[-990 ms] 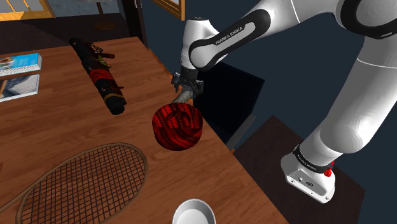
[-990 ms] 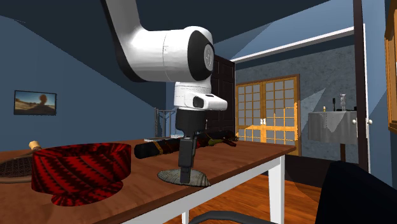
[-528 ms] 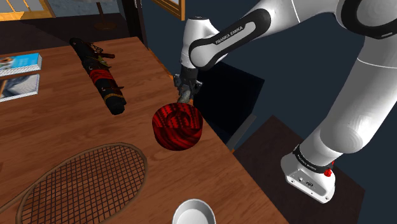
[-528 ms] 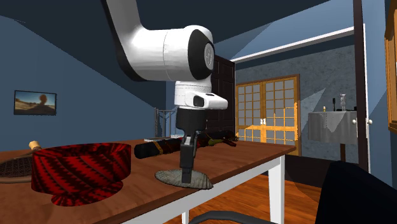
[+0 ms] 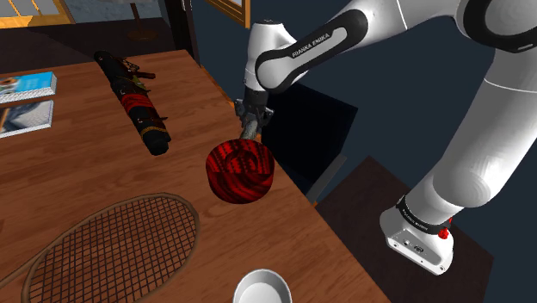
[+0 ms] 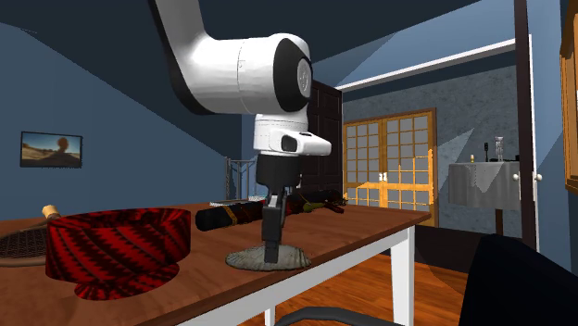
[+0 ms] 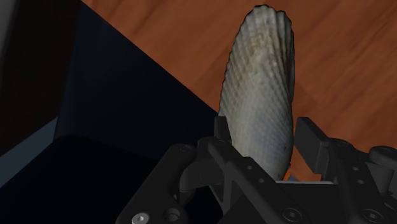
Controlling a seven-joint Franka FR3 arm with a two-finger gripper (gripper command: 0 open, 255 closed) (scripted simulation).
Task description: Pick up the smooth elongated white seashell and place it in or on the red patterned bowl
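Note:
The seashell (image 7: 257, 95) is long, greyish white and finely ribbed. It lies on the brown wooden table close to its edge and reaches away from my hand. My black gripper (image 7: 264, 137) is shut on its near end, one finger pressed against each side. From the second exterior view, the gripper (image 6: 271, 248) stands upright on the shell (image 6: 292, 260), which rests flat on the tabletop. The red and black patterned bowl (image 5: 239, 170) sits just in front of the gripper (image 5: 249, 131) in the shoulder view. In the second exterior view the bowl (image 6: 116, 245) is to the shell's left.
A black rolled umbrella (image 5: 135, 103) lies farther along the table. A racket (image 5: 112, 250) and a white bowl (image 5: 262, 288) are near the front, and books (image 5: 26, 86) at the far left. The table edge (image 6: 370, 243) runs right beside the shell.
The fingers have closed from wide open onto the shell. The shell has turned a little and now lies more level under the gripper. The arm has barely moved.

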